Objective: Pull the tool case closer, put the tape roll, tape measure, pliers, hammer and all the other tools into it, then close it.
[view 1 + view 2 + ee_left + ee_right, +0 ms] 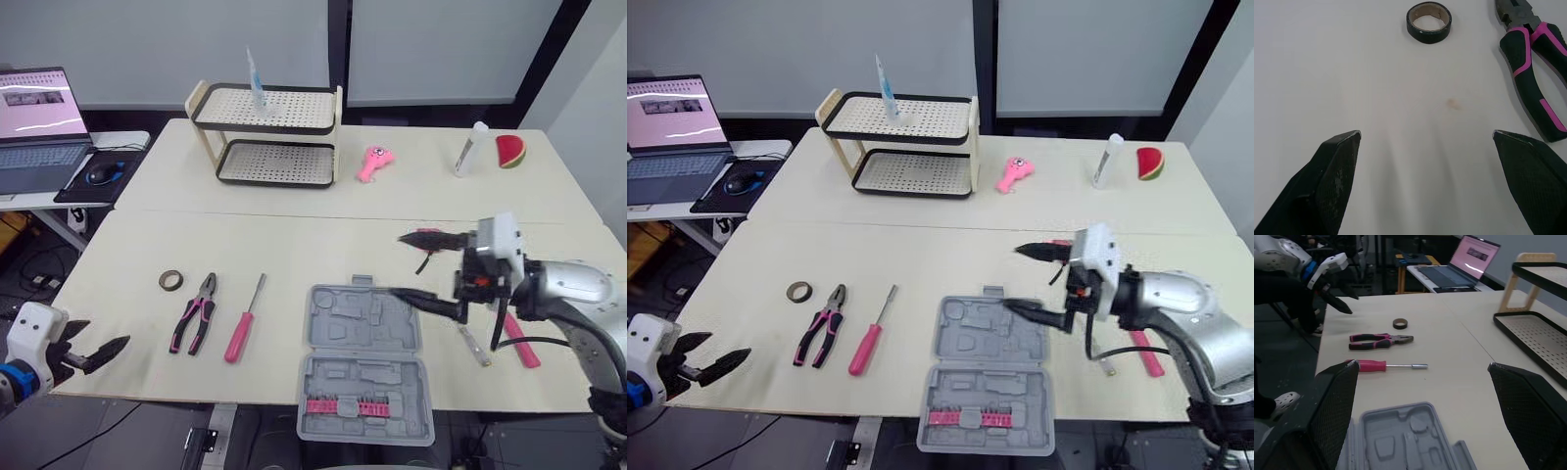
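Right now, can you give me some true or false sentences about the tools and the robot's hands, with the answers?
The tool case is open. True.
The pliers are in the case. False: they lie on the table, between the tape roll and the screwdriver.
The left gripper and the right gripper are both open. True.
The left gripper holds the tape roll. False: it is empty, and the roll lies on the table apart from it.

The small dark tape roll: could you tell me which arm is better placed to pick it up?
Left, probably. The open left gripper faces the small dark tape roll, while the right gripper is beyond the grey plastic tool case.
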### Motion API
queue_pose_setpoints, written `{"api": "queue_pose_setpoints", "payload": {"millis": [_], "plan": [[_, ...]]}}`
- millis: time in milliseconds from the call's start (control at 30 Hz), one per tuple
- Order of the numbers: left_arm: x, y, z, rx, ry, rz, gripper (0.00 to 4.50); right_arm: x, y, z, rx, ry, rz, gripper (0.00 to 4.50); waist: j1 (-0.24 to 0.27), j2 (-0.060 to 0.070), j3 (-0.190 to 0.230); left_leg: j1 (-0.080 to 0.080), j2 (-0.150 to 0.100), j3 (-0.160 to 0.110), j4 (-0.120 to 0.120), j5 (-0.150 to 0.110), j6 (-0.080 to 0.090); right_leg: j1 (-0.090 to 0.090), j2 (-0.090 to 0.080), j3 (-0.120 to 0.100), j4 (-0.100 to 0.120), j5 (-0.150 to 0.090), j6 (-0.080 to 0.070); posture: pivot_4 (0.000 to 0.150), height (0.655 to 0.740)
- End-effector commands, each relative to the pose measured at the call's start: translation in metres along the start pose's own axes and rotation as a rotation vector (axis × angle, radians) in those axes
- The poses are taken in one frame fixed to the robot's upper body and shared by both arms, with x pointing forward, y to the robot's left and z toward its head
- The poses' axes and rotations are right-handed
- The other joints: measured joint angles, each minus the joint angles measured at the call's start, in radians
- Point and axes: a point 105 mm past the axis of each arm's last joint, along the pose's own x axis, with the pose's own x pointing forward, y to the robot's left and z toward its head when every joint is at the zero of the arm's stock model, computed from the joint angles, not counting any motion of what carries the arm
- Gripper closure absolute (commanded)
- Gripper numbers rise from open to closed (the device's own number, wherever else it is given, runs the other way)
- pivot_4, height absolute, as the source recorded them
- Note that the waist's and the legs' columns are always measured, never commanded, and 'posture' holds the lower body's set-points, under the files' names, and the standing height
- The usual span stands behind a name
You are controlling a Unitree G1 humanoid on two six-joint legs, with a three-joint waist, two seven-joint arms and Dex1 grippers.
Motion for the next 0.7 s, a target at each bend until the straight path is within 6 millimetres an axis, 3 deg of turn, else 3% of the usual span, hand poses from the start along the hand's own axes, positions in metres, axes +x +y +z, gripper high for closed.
{"api": "queue_pose_setpoints", "payload": {"millis": [33, 100, 200, 300, 400, 700], "plan": [[-0.008, 0.004, 0.017, 0.02, -0.053, 0.035, 0.0, 0.005, 0.001, 0.008, -0.059, -0.006, -0.004, 0.01, 0.002, -0.003, -0.001, 0.0, 0.0, 0.0, 0.0, 0.0, 0.0, 0.0, 0.0, 0.0, 0.0, 0.0, 0.0, 0.15, 0.74], [-0.008, 0.002, 0.02, 0.034, -0.054, 0.03, 0.0, 0.006, 0.002, 0.007, -0.062, 0.004, 0.005, 0.01, 0.002, -0.003, -0.001, 0.0, 0.0, 0.0, 0.0, 0.0, 0.0, 0.0, 0.0, 0.0, 0.0, 0.0, 0.0, 0.15, 0.74], [-0.004, -0.004, 0.041, 0.087, -0.1, -0.014, 0.0, 0.007, 0.001, 0.001, -0.083, 0.028, -0.002, 0.01, 0.002, -0.003, -0.001, 0.0, 0.0, 0.0, 0.0, 0.0, 0.0, 0.0, 0.0, 0.0, 0.0, 0.0, 0.0, 0.15, 0.74], [0.002, -0.006, 0.058, 0.148, -0.112, -0.055, 0.61, 0.008, -0.001, -0.002, -0.084, 0.033, -0.011, 0.0, 0.002, -0.003, -0.001, 0.0, 0.0, 0.0, 0.0, 0.0, 0.0, 0.0, 0.001, -0.001, 0.0, 0.0, 0.0, 0.15, 0.74], [0.018, -0.006, 0.069, 0.222, -0.084, -0.09, 1.49, 0.009, -0.003, -0.003, -0.085, 0.032, -0.021, 0.0, 0.002, -0.003, -0.001, 0.0, 0.0, 0.0, 0.0, 0.0, 0.0, 0.0, 0.001, -0.001, 0.0, 0.0, 0.0, 0.15, 0.74], [0.083, -0.013, 0.07, 0.253, -0.021, -0.127, 1.49, 0.009, -0.003, -0.005, -0.096, 0.049, -0.059, 0.0, 0.001, -0.004, 0.0, 0.0, -0.001, 0.003, 0.0, 0.0, 0.0, -0.003, 0.004, -0.002, 0.001, 0.0, 0.0, 0.15, 0.74]]}}
